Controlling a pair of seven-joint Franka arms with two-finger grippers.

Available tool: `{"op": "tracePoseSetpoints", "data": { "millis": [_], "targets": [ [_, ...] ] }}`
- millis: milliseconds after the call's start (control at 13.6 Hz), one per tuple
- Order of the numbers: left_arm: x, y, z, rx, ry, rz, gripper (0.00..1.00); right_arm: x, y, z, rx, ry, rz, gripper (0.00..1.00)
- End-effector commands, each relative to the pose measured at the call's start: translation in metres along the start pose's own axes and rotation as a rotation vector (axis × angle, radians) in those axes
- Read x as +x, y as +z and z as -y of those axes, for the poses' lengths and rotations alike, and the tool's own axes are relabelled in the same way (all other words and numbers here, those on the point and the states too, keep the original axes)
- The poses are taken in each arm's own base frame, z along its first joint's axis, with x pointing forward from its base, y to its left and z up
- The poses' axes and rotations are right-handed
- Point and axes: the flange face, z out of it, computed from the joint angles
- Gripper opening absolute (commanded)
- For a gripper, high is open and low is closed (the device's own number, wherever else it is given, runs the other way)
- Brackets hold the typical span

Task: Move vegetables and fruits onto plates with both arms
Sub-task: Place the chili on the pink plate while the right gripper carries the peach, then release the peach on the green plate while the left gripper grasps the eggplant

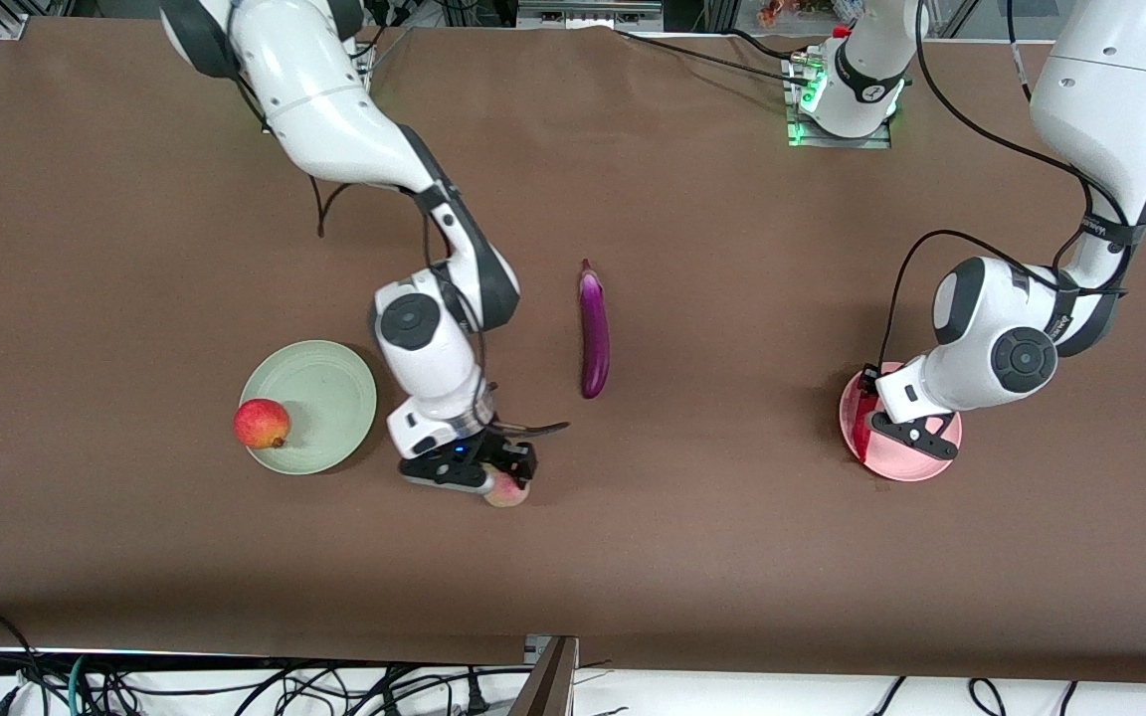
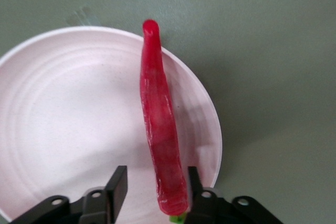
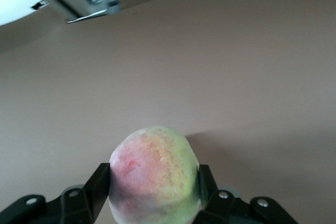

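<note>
Now 2 plates [image 1: 319, 373] [image 1: 931, 462], 2 fruits [image 1: 261, 424] [image 1: 507, 489], 1 eggplant [image 1: 594, 333], 1 chili [image 2: 160, 129].

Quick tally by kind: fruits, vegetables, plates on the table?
Fruits: 2, pomegranate-like fruit on the green plate, peach in the right hand
Vegetables: 2, eggplant on the table, chili on the pink plate
Plates: 2
Total: 6
</note>
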Motion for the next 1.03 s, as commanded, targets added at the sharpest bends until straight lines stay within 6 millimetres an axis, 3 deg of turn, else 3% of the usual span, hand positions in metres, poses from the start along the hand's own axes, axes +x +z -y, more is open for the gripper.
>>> {"op": "tracePoseSetpoints", "data": {
  "millis": [0, 74, 147, 295, 442, 516, 663, 737, 811, 884, 958],
  "targets": [
    [-0.003, -0.056, 0.003, 0.051, 0.018, -0.029, 1.0, 0.013, -0.034, -0.061, -0.059, -0.083, 0.091, 0.12],
    [0.0, -0.078, -0.005, 0.052, 0.01, -0.022, 1.0, 0.012, -0.036, -0.092, -0.077, -0.12, 0.121, 0.12],
    [0.007, -0.102, -0.031, 0.012, -0.005, -0.026, 1.0, 0.008, -0.04, -0.121, -0.092, -0.144, 0.15, 0.12],
    [0.018, -0.131, -0.086, -0.098, -0.112, -0.031, 1.0, 0.002, -0.048, -0.171, -0.105, -0.154, 0.179, 0.12],
    [0.03, -0.139, -0.161, -0.139, -0.179, -0.033, 1.0, -0.01, -0.047, -0.212, -0.118, -0.151, 0.199, 0.14],
    [0.036, -0.137, -0.207, -0.16, -0.195, -0.037, 1.0, -0.019, -0.044, -0.225, -0.123, -0.157, 0.212, 0.15],
    [0.057, -0.112, -0.291, -0.224, -0.273, -0.131, 1.0, -0.026, -0.042, -0.244, -0.135, -0.142, 0.231, 0.18],
    [0.064, -0.094, -0.326, -0.258, -0.32, -0.16, 1.0, -0.028, -0.039, -0.252, -0.139, -0.149, 0.238, 0.38],
    [0.069, -0.072, -0.351, -0.272, -0.335, -0.181, 1.0, -0.027, -0.035, -0.259, -0.141, -0.139, 0.23, 0.93],
    [0.071, -0.051, -0.369, -0.26, -0.34, -0.209, 1.0, -0.024, -0.036, -0.262, -0.141, -0.129, 0.226, 1.0],
    [0.073, -0.023, -0.384, -0.233, -0.359, -0.23, 1.0, -0.021, -0.042, -0.259, -0.138, -0.125, 0.227, 1.0]
  ]
}}
